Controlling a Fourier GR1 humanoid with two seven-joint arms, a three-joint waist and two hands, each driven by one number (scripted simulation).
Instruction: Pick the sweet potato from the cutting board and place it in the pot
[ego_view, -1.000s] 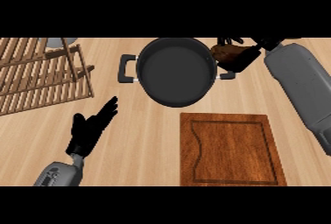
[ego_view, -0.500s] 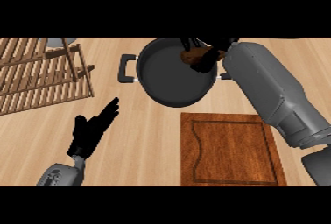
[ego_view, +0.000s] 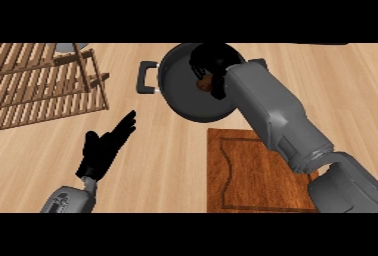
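Unlabelled sweet potato (ego_view: 203, 83) over pot (ego_view: 177, 95)

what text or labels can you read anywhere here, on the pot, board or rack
None: no word, number, brand or sign shows on the pot, the cutting board, the wooden rack, the counter or the grey forearms.

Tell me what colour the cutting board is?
Reddish-brown wood. The cutting board shows in the head view, the only view here, partly under the right forearm.
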